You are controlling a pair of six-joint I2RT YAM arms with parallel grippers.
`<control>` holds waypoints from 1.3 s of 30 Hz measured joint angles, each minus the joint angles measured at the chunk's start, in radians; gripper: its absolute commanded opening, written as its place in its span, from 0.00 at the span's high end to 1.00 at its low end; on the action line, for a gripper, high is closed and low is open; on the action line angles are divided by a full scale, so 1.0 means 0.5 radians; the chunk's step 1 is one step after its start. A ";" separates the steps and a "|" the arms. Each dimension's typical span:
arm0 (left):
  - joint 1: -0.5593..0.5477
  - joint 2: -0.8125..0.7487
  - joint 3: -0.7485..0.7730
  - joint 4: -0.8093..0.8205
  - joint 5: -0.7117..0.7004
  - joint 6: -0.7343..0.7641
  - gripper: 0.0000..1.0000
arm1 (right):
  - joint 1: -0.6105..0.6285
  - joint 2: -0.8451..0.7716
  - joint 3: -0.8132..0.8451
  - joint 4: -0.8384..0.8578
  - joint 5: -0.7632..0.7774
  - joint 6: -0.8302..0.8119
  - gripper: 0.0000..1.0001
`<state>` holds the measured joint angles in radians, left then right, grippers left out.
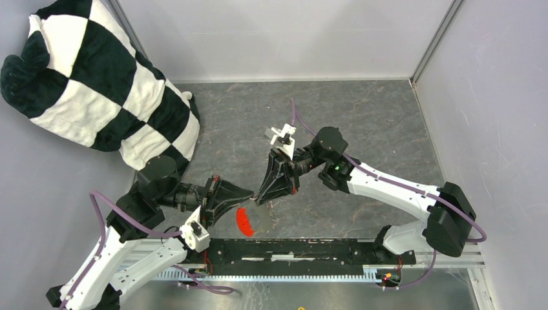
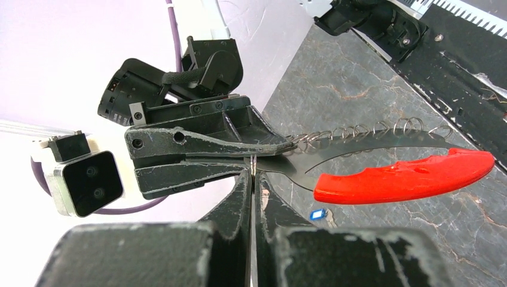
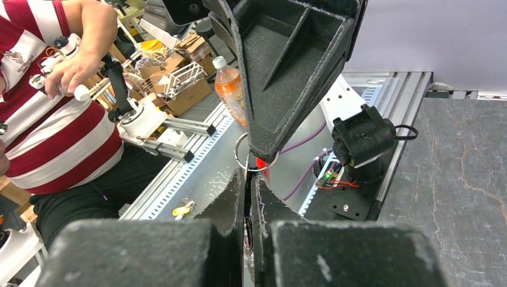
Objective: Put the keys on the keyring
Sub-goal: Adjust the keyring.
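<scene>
Three pale walls box in my grey marbled table (image 1: 362, 123). Left gripper (image 1: 252, 192) and right gripper (image 1: 261, 201) both pinch tight on the keyring (image 2: 406, 176) just beyond the black rail (image 1: 310, 248), its red tag (image 1: 244, 221) pointing lengthwise back toward that rail.

Seen from overhead, the left arm (image 1: 123, 248) comes up out of the lower left corner with its elbow bent and its wrist turned toward the right of the frame. The right arm (image 1: 394, 187) sweeps in from the lower right, forearm stretched leftward and wrist tipped down toward the bottom edge. The left gripper (image 1: 252, 193) and right gripper (image 1: 261, 200) meet tip to tip just below centre, nearly at right angles. Both have their jaws pressed together, each pinching the thin ring of the keyring (image 2: 406, 176).
</scene>
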<state>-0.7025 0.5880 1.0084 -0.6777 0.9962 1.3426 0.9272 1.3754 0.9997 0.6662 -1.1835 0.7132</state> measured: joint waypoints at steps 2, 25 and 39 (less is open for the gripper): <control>0.000 0.004 0.000 0.000 0.000 -0.016 0.98 | 0.000 0.000 0.000 -0.021 -0.005 -0.016 0.99; -0.001 0.427 0.343 -0.030 0.211 -1.075 0.98 | -0.004 -0.066 0.028 -0.208 -0.096 -0.151 0.79; -0.001 0.375 0.167 0.599 0.129 -1.909 0.98 | -0.182 -0.296 0.283 -1.030 0.135 -0.849 0.39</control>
<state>-0.7029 0.7753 1.0920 -0.3782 1.0607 0.3882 0.8360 1.2274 1.1412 0.1513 -1.1160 0.2886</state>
